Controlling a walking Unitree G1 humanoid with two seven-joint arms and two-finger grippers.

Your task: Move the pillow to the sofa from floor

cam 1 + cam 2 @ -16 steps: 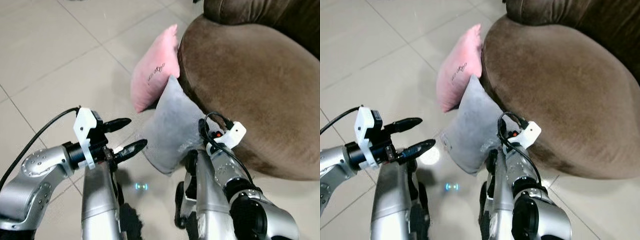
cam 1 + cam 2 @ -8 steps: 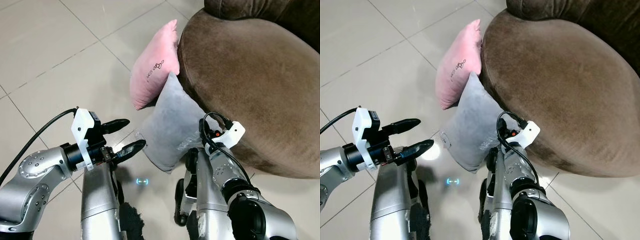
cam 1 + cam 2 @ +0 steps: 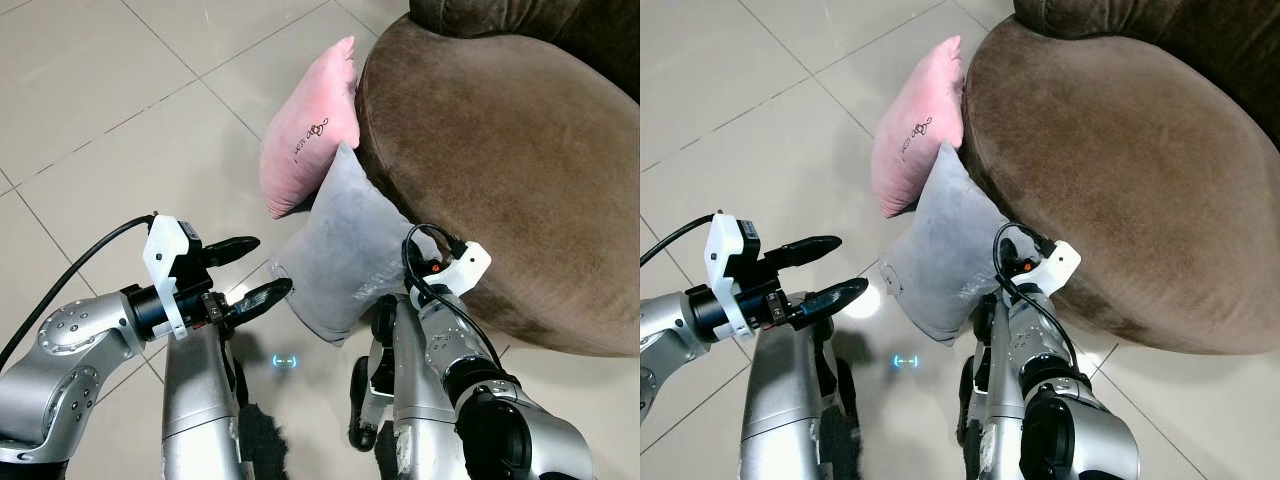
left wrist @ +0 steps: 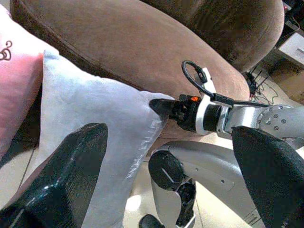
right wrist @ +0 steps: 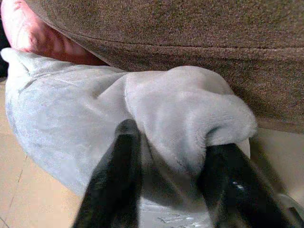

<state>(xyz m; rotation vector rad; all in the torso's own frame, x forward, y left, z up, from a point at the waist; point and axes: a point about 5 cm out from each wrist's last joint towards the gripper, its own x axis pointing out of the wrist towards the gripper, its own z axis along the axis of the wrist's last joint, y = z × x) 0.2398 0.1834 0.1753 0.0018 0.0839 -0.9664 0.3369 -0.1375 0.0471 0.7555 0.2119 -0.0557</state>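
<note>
Far left: tiled floor [image 3: 110,120], pale and glossy, a small blue light reflected on it between the two arms.

Left gripper [image 3: 243,270], fingers spread wide and empty, hovering above the floor just beside the near lower corner of the grey pillow [image 3: 345,255], not touching it.

Further in: pink pillow [image 3: 310,130] propped upright against the curved side of the sofa, bottom edge on the floor, a small dark print on its face. Grey pillow directly in front of it, leaning on the same side of the sofa, lower corner down at floor level, overlapping the pink one's lower end.

Right gripper [image 5: 173,161] pinched onto a bunched fold of the grey pillow at its sofa-side corner, plush fabric swelling up between the two black fingers [image 5: 118,166]; white wrist housing and black cable close against the sofa edge.

Right: brown sofa [image 3: 500,150], broad rounded seat, nothing resting on its top in view.

Step in hand, by the look of it: grasp secured on the grey pillow, lift not yet made. Next move likely a raise clear of the seat rim, then a swing rightward over the cushion before release; a pinch on one corner alone may let the pillow sag or slip, so support from the open left gripper could help.
</note>
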